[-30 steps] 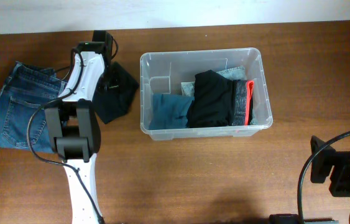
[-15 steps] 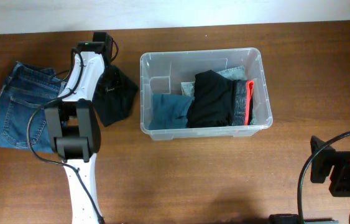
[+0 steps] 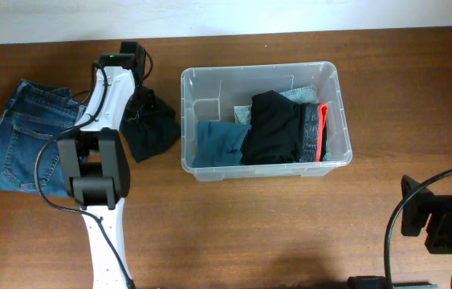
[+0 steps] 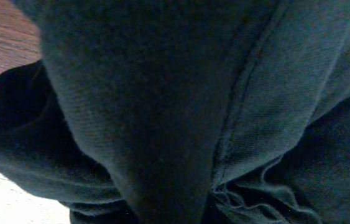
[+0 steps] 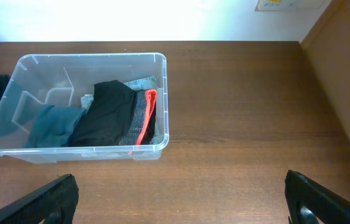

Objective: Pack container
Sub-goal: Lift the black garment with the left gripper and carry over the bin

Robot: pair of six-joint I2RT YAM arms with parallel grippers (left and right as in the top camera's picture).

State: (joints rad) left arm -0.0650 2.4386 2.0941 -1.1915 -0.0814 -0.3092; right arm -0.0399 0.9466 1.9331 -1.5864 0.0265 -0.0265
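Note:
The clear container (image 3: 335,74) stands in the middle of the table and holds a teal cloth (image 3: 219,141), a black folded piece (image 3: 274,127) and a grey piece with a red band (image 3: 322,130). Left of it a black garment (image 3: 153,132) lies bunched on the wood. My left gripper (image 3: 139,108) is down in the garment's upper edge, shut on the cloth. Dark fabric (image 4: 162,93) fills the left wrist view and hides the fingers. My right gripper (image 5: 181,208) hovers open over bare wood to the right of the container (image 5: 163,60), holding nothing.
Blue jeans (image 3: 25,136) lie spread at the far left, partly under the left arm. The right arm's base (image 3: 321,288) sits at the table's bottom right corner. A wall panel rises along the right in the right wrist view.
The left gripper has closed on the black garment. The cloth has drawn in and bunched toward the fingers. The right arm has not moved.

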